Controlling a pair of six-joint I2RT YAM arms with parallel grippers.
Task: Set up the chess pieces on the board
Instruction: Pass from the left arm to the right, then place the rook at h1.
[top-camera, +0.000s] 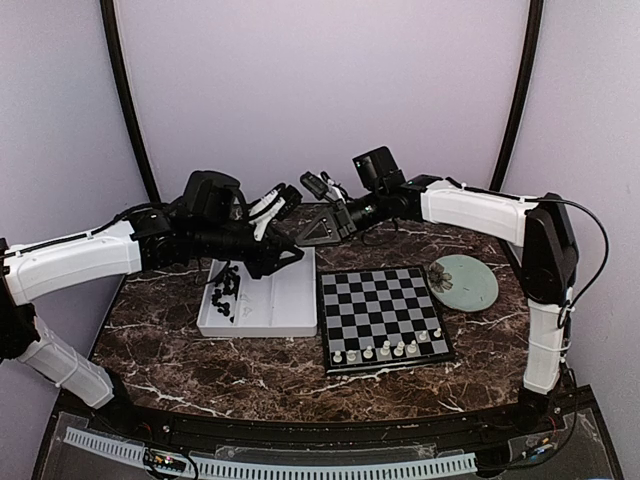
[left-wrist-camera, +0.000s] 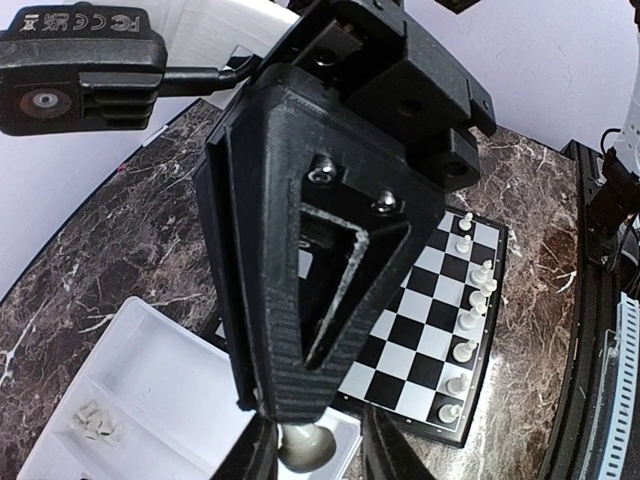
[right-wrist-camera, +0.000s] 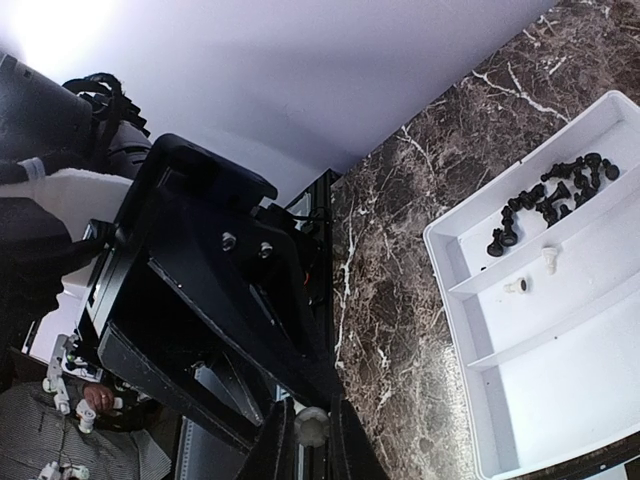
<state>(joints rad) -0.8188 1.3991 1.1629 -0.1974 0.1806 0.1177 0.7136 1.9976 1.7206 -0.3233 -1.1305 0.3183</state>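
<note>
A white chess piece hangs in the air above the back of the white tray, where both grippers meet. My right gripper is shut on it, and its big black finger fills the left wrist view. My left gripper is open around the same piece: the piece touches one finger and stands apart from the other. In the top view the left gripper and right gripper are tip to tip. The board carries several white pieces along its near row.
Several black pieces lie in the tray's left compartment, and a few small white ones lie in the one beside it. A pale green plate sits right of the board. Dark marble tabletop surrounds them.
</note>
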